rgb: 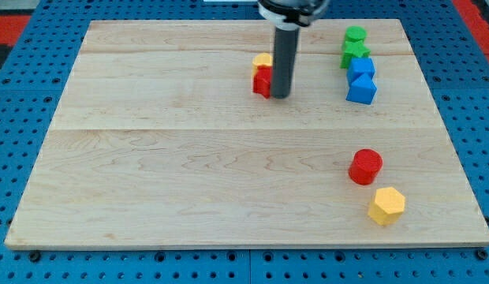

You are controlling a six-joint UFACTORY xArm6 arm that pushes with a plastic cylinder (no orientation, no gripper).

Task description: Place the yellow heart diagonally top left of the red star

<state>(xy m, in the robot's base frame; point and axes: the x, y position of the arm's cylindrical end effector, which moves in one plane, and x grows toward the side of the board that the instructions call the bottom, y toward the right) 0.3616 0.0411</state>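
The yellow heart [262,60] lies near the board's top centre, partly hidden behind the rod. The red star [262,81] sits directly below it, touching it, also partly hidden by the rod. My tip [281,96] rests on the board just right of the red star, against its right side. The heart stands straight above the star, not off to its left.
At the view's top right are a green cylinder [355,35], a green star [355,53], a blue block [360,69] and a blue triangular block [361,90]. At the lower right lie a red cylinder [365,166] and a yellow hexagon [386,205]. The wooden board [189,173] lies on a blue perforated table.
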